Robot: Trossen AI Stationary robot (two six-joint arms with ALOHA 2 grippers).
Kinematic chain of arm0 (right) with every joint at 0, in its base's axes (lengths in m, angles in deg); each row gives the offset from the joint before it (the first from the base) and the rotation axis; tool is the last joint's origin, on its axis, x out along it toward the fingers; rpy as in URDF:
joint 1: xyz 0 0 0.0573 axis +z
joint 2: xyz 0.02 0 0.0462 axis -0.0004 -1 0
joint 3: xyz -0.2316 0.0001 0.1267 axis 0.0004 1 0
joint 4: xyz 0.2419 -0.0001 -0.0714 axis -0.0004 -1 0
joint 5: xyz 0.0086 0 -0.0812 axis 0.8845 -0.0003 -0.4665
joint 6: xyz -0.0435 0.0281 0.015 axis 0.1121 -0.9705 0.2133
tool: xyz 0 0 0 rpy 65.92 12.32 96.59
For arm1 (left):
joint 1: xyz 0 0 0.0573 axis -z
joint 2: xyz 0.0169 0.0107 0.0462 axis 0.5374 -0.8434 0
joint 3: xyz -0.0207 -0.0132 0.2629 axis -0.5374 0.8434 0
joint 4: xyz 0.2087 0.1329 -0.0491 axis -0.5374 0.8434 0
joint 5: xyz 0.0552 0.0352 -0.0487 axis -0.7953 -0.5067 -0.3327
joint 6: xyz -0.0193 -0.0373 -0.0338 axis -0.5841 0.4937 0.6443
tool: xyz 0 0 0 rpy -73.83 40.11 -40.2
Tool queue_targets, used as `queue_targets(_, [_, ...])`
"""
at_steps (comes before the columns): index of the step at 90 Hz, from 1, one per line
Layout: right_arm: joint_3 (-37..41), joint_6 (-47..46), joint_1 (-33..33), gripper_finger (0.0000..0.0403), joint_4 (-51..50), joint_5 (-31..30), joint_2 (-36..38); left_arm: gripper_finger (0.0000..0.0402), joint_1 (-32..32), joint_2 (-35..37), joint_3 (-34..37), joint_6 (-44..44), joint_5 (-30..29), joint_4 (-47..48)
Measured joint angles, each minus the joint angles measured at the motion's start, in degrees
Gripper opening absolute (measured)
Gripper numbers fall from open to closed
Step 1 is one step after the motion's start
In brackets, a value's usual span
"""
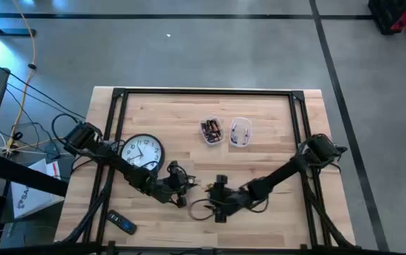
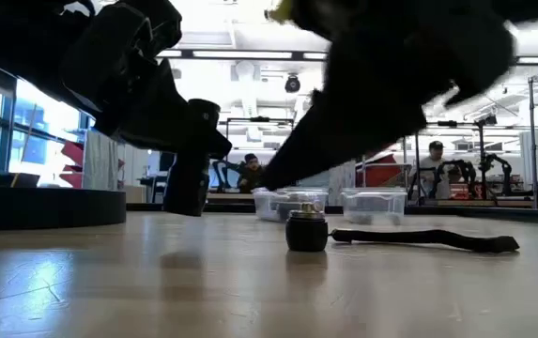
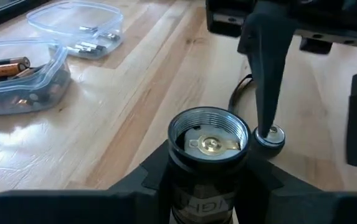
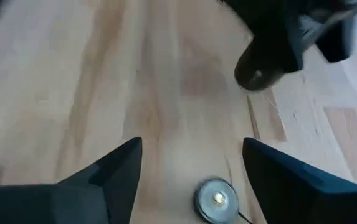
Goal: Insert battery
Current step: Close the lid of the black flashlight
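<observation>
The left gripper (image 1: 180, 185) is clamped on the flashlight body (image 3: 207, 163), holding it above the bench (image 1: 259, 117) near the front edge. Only the left wrist view shows into the open threaded end, where a brass contact sits at the bottom. The flashlight cap (image 2: 306, 229) stands upright on the bench; the right gripper (image 4: 190, 177) hovers directly over it, fingers (image 4: 119, 171) apart. The low view shows a black strap (image 2: 428, 239) lying just beside the cap. Batteries (image 3: 7, 65) lie in a clear container (image 1: 212, 131) well behind the grippers, with a second container (image 1: 240, 132) beside it.
</observation>
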Motion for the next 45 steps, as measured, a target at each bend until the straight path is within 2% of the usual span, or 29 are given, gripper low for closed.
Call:
queue_targets(9, [-8.0,-1.0,-2.3,0.0214,-15.4,4.5,-2.0,0.0092,0.3,0.2,0.0,-0.6,0.1,0.3])
queue_targets(17, [-12.7,-1.0,-4.0,0.0199,-22.9,8.8,-3.8,0.0092,0.3,0.4,0.0,-0.9,0.3,0.5])
queue_targets(29, [-15.6,-1.2,-4.8,0.0177,-26.5,11.4,-4.4,0.0092,0.3,0.5,0.0,-0.9,0.7,1.1])
queue_targets(45, [-19.0,-0.9,-4.0,0.0146,-32.5,9.2,-4.2,0.0092,0.3,0.5,0.0,0.0,0.7,2.1])
